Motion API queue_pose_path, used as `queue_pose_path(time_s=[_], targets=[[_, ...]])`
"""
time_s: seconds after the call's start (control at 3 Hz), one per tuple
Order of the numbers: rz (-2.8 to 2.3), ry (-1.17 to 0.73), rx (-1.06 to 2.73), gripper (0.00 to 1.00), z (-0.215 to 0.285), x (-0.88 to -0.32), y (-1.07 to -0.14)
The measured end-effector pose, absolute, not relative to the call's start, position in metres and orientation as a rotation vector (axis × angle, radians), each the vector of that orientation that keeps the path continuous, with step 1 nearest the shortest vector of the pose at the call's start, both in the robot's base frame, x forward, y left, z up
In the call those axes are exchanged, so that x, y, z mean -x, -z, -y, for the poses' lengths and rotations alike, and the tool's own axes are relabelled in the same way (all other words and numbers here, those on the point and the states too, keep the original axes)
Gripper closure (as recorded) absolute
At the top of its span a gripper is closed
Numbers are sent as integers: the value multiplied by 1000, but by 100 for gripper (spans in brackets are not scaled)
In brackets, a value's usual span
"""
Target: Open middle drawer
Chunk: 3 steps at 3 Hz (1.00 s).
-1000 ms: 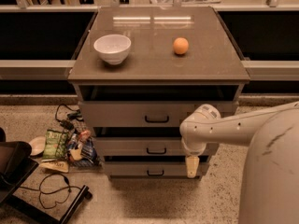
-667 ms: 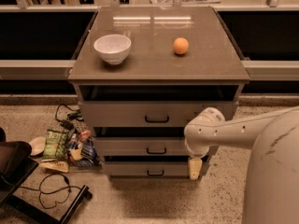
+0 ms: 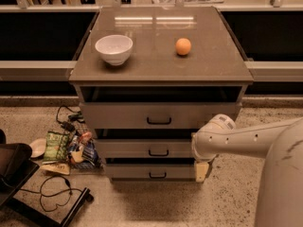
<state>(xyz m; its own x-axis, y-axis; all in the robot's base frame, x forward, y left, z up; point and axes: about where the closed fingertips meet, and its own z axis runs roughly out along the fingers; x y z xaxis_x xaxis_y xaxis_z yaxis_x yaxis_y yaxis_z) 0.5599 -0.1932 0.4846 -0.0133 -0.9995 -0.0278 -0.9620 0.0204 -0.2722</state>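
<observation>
The cabinet has three grey drawers stacked one above another. The middle drawer (image 3: 128, 148) has a small black bar handle (image 3: 158, 152) at its centre, and its front stands a little forward of the cabinet body. My white arm (image 3: 236, 138) reaches in from the right, with its elbow at the drawer's right end. My gripper (image 3: 201, 171) hangs as a beige piece below the arm, beside the right end of the bottom drawer (image 3: 151, 172). It is right of and below the middle handle, apart from it.
The taller top drawer (image 3: 158, 115) sits under the cabinet top (image 3: 161, 60), which carries a white bowl (image 3: 114, 49) and an orange (image 3: 183, 46). Snack bags (image 3: 66, 148), cables and a black stand (image 3: 28, 193) lie on the floor at the left.
My arm and gripper have shifted slightly to the right and down along the cabinet's right side. The drawers have not moved.
</observation>
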Motion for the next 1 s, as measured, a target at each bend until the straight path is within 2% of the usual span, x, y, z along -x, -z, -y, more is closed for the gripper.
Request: queue_pose_path(time_s=[1.0], targets=[[-2018,286,2060,0,191,-574,-470]])
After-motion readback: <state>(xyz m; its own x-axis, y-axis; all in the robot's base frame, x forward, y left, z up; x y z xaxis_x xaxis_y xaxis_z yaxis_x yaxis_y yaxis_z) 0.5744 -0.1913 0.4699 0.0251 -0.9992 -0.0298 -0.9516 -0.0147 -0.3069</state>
